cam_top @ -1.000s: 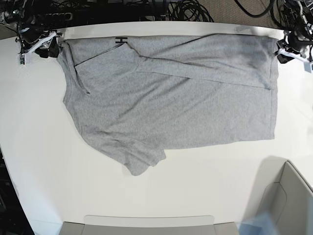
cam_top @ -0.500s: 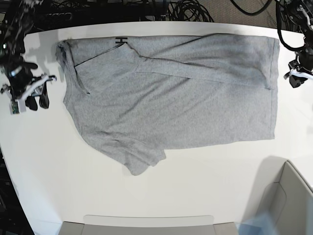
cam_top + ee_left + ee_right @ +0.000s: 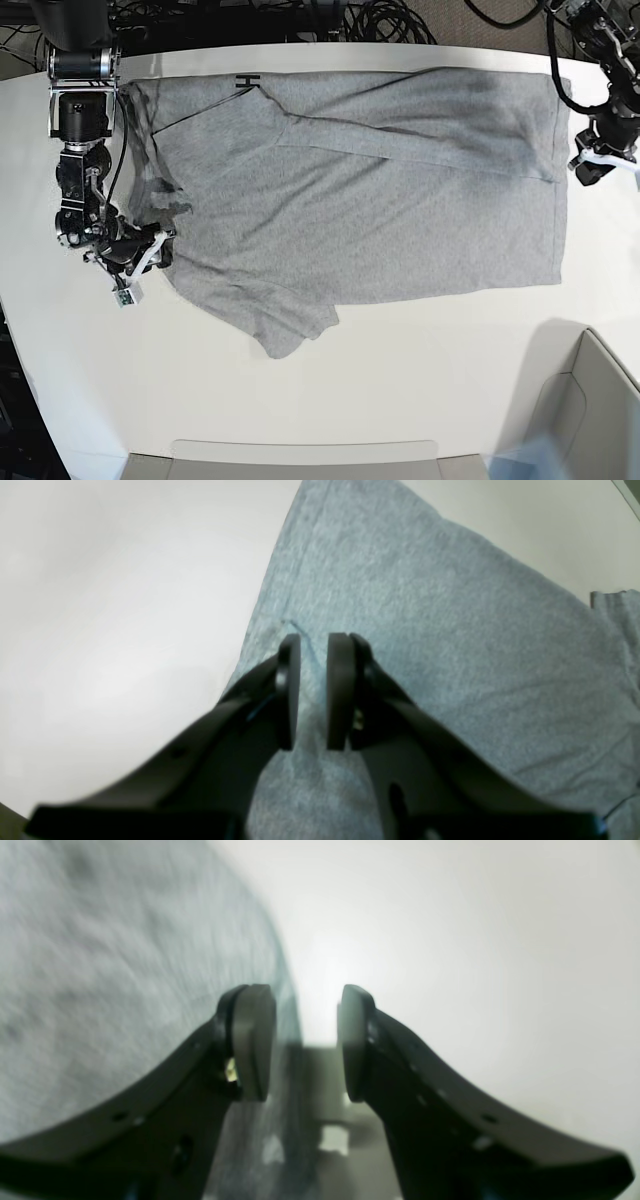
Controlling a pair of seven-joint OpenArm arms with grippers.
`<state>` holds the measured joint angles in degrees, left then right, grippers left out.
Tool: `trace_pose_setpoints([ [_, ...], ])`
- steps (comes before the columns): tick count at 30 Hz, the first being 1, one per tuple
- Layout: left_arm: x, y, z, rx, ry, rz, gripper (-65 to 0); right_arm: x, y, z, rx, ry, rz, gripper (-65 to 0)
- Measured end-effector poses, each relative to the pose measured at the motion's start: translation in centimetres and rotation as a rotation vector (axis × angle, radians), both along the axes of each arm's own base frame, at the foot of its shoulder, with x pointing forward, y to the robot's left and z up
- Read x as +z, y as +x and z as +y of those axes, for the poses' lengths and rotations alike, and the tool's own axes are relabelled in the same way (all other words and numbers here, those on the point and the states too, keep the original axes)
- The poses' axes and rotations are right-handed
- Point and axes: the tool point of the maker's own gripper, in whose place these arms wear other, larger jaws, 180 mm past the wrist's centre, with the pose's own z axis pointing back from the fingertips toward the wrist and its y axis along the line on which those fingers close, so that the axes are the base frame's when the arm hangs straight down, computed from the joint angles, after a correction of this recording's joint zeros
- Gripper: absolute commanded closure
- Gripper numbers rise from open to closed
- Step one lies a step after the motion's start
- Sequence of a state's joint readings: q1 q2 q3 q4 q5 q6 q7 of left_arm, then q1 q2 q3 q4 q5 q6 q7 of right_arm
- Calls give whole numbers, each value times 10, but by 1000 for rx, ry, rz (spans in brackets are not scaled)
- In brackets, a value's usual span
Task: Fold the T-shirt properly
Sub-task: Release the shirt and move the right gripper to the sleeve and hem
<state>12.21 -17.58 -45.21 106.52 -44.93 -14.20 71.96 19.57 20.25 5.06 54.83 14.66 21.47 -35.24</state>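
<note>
Left gripper: black jaws stand a narrow gap apart, nothing between them, poised over the hem edge of the large heather-grey cotton T-shirt. Right gripper: jaws stand wide, nothing held, straddling the garment's blurred edge near its 9 o'clock side. The shirt lies spread across the white table, one sleeve at 7 o'clock, black lettering peeking at 11 o'clock

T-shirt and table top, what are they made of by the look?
T-shirt: soft knit fabric, likely cotton jersey; flecked heather grey, matte, creases and lies limp. Table: smooth hard white surface, probably laminate or painted board; faint sheen, soft shadows, no grain visible.
</note>
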Motion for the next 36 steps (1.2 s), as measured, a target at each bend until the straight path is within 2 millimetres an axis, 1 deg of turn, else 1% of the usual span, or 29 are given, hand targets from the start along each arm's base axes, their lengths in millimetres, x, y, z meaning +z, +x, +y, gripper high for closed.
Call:
trace_pose_setpoints([
  [4, -1, 0, -1, 2, -5, 0, -90, -8, -12, 16, 36, 9, 0, -231],
  [5, -1, -1, 0, 3, -2, 2, -90, -8, -18, 21, 48, 18, -12, -231],
  [7, 0, 1, -1, 2, -4, -5, -90, -8, -36, 32, 75, 23, -20, -231],
  [9, 0, 0, 0, 5, -6, -5, -90, -10, -65, 42, 129, -13, 32, -231],
  [10, 0, 0, 0, 6, -7, -6, -90, -8, -75, 45, 147, -28, 40, -231],
  [11, -1, -1, 0, 6, -6, -2, -90, -9, -89, 49, 170, -51, 66, -231],
  [14, 1, 0, 2, 12, 0, -5, -90, -7, -125, 67, 230, -60, 82, -231],
  [16, 3, 4, 1, 10, -4, -15, -90, -6, -135, 73, 248, -59, 93, -231],
  [18, 6, 9, 1, 9, -5, -32, -90, -4, -134, 68, 230, -61, 94, -231],
  [19, 7, 10, 1, 9, -4, -37, -90, -2, -131, 64, 210, -61, 93, -231],
  [20, 8, 11, 1, 8, -4, -40, -90, 2, -124, 56, 181, -71, 75, -231],
  [21, 8, 11, 0, 7, -6, -40, -90, 12, -113, 48, 144, -73, 38, -231],
  [24, 7, 10, 1, 8, -4, -36, -90, 57, -72, 40, 70, -29, -135, -231],
  [26, 7, 10, 1, 8, -4, -34, -90, 79, -50, 37, 62, -35, -198, -231],
  [27, 7, 10, 1, 8, -3, -33, -90, 83, -41, 37, 58, -25, -210, -231],
  [28, 7, 10, 1, 8, -4, -34, -90, 85, -30, 37, 57, -22, -212, -231],
  [29, 7, 11, 0, 7, -8, -39, -90, 81, -20, 37, 63, -35, -196, -231],
  [33, 6, 10, 0, 8, -7, -35, -90, 51, 14, 55, 111, -4, -87, -231],
  [34, 6, 10, 0, 8, -8, -34, -90, 47, 25, 60, 114, 26, -96, -231],
  [36, 6, 10, 0, 7, -9, -35, -90, 35, 41, 63, 119, 38, -91, -231],
])
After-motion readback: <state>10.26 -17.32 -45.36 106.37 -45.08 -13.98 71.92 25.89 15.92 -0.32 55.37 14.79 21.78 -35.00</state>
